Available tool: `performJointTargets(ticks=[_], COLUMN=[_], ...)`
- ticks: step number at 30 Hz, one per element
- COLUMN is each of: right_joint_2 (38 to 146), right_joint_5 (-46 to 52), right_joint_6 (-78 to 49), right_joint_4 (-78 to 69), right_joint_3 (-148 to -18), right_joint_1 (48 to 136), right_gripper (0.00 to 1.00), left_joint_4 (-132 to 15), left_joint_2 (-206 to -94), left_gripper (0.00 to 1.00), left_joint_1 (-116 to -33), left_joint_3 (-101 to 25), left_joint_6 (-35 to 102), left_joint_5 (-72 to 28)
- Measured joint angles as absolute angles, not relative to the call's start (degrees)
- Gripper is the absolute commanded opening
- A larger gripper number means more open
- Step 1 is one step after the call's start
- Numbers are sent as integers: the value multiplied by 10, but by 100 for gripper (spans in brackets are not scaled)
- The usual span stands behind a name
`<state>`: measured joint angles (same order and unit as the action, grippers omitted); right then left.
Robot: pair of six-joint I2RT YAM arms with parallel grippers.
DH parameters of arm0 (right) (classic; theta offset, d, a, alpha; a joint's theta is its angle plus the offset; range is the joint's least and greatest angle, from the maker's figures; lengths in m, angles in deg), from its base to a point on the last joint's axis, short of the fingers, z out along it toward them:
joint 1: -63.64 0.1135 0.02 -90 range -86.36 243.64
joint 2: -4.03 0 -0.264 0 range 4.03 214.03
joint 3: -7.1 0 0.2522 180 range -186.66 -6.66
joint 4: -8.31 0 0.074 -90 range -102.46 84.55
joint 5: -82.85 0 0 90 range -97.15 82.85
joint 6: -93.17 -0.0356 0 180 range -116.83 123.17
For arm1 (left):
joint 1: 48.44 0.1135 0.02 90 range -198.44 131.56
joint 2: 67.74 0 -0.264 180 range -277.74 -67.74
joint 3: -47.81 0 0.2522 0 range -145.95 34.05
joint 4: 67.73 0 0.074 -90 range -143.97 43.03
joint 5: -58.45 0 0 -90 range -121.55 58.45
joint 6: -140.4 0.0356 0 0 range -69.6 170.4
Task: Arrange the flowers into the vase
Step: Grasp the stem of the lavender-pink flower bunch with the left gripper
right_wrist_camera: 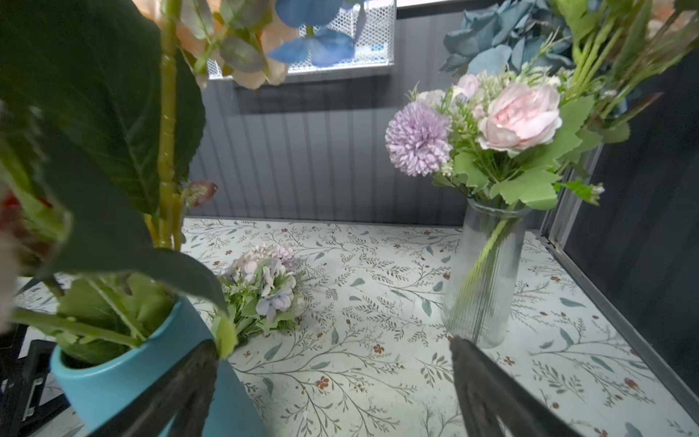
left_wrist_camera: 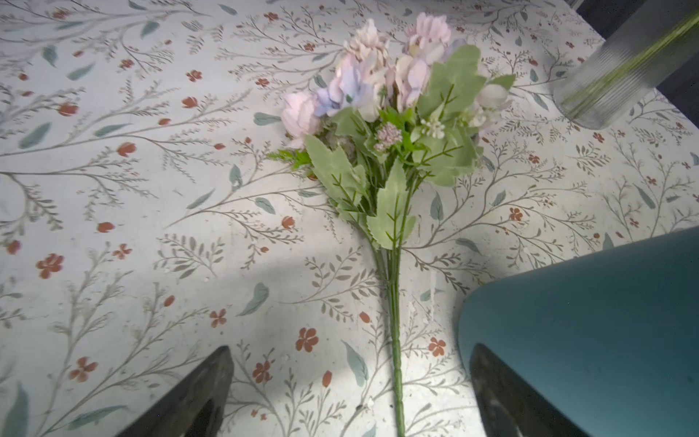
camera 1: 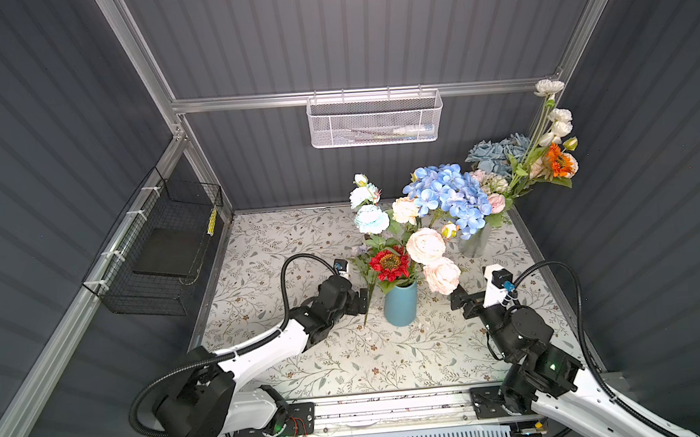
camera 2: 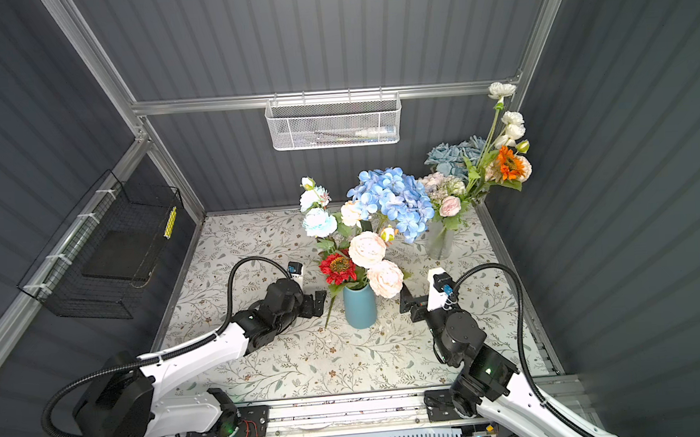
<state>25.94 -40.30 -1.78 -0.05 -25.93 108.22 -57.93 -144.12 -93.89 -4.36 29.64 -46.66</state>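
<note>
the blue vase [camera 1: 400, 306] stands on the tabletop [camera 1: 369, 364], already holding red, peach and blue flowers [camera 1: 425, 246]. one lilac spray [left_wrist_camera: 393, 125] lies flat just left of the vase, its stem alongside the base. left claw [left_wrist_camera: 350, 353] — open, straddling that stem, not touching it. right claw [right_wrist_camera: 333, 344] open and empty just right of the vase; tabletop lies bare from the vase to the near edge.

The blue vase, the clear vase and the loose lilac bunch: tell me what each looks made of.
Blue vase: likely ceramic, matte to satin glaze; opaque, even colour, soft highlights. Clear vase: glass or clear plastic, ribbed; stems show through its fluted wall. Lilac bunch: artificial, seemingly fabric petals and leaves on a plastic-wrapped stem; flat cut petals, uniform green stalk.
</note>
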Motion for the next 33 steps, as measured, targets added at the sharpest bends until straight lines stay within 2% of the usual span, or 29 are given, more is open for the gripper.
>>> performJointTargets(ticks=[8,11,21,29,33], right_joint_2=[305,304,273,264,265], right_joint_5=[-394,-390,-386,-382,-375], right_joint_6=[-48,-59,-74,-74,-74], right_joint_4=[-26,-30,-43,-61,-64], right_joint_3=[-290,-297,-302,-326,-335], right_joint_1=[1045,1035,1027,1027,1027], right_gripper=[99,99,99,99,99], left_joint_4=[-566,-562,-556,-555,-553], left_joint_2=[-1562,-1604,-1694,-1713,-1712], left_gripper=[70,61,41,0,0], left_joint_1=[-956,-956,-956,-956,-956], left_joint_3=[-106,-128,-178,-189,-189], left_joint_6=[314,318,321,320,318], left_joint_5=[-441,-438,-457,-473,-479])
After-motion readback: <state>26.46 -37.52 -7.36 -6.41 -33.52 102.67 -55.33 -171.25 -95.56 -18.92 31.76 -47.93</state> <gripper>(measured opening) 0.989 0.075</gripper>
